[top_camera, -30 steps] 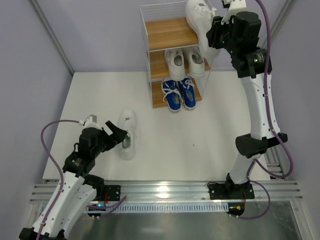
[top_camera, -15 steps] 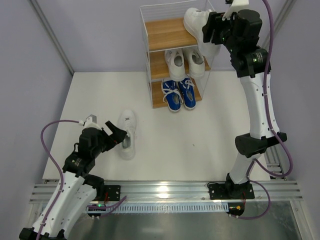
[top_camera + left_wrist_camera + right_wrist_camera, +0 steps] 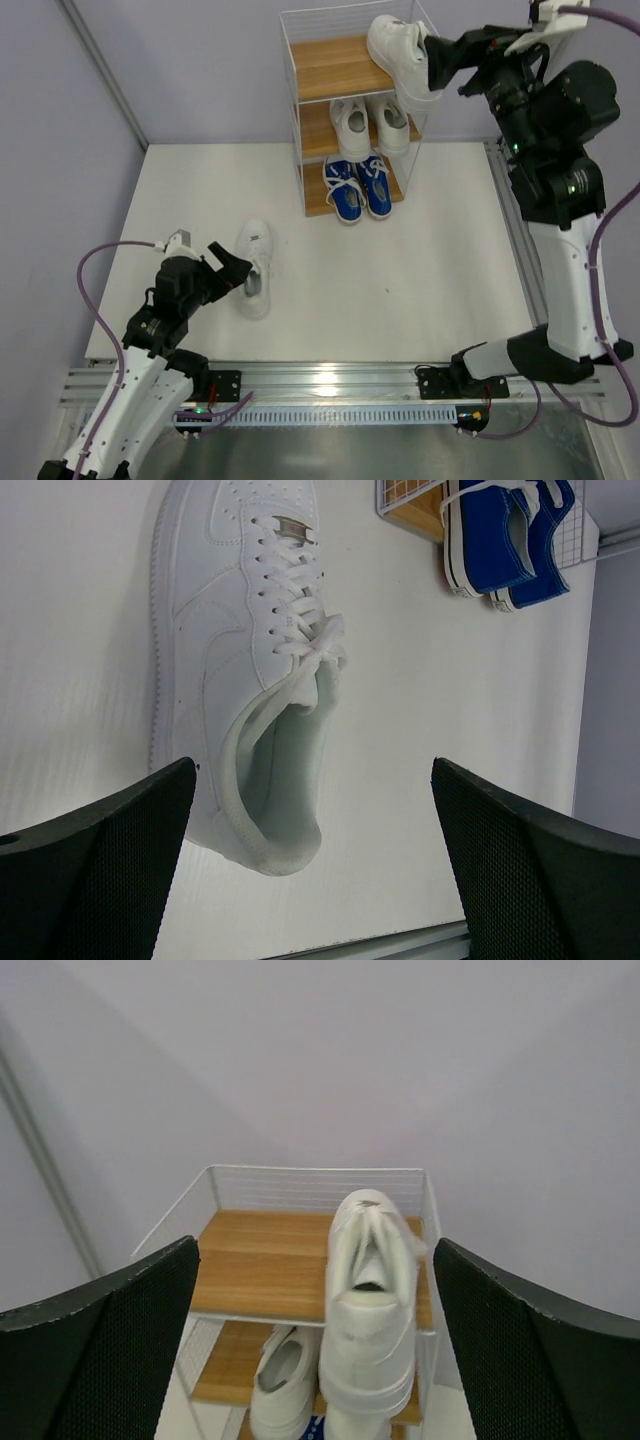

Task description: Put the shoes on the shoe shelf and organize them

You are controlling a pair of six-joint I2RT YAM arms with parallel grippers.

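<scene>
Shoes: top shoe [image 3: 398, 55] seen on right side of shelf [image 3: 325, 65] top tier, upper centre of top view. White pair [image 3: 368, 125] set on middle tier, blue pair [image 3: 358, 188] on bottom. Lone shoe [image 3: 255, 268] laid on table [image 3: 420, 260], lower left. Right end effector [image 3: 455, 65] held open beside top shoe, apart. Left end effector [image 3: 238, 272] held open at lone shoe's heel.

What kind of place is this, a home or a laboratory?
Probably a robotics test cell, not a home: the left arm and right arm stand on a metal rail at the edge of a white table, enclosed by plain lilac walls. The shoe shelf looks like a prop.
</scene>
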